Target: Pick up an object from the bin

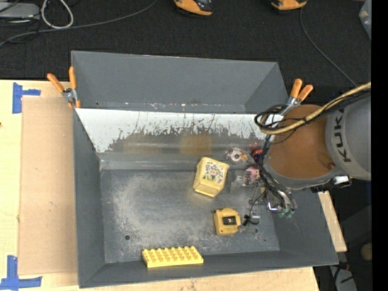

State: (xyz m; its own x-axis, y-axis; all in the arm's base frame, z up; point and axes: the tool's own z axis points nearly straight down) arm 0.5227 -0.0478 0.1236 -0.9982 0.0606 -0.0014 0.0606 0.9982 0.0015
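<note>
My gripper hangs low at the bin's right side, under the arm's orange cover. It is just right of a small yellow tape measure with a black centre, which lies on the bin floor. I cannot tell whether it touches the tape measure. A yellow box-like block with a printed face lies up and left of the gripper. Two small pale pieces lie close to the arm's cover, near the back slope.
A flat yellow studded brick lies at the bin's front wall, left of the gripper. The arm with its orange cover and cables covers the bin's right wall. The bin's left half is mostly bare grey floor.
</note>
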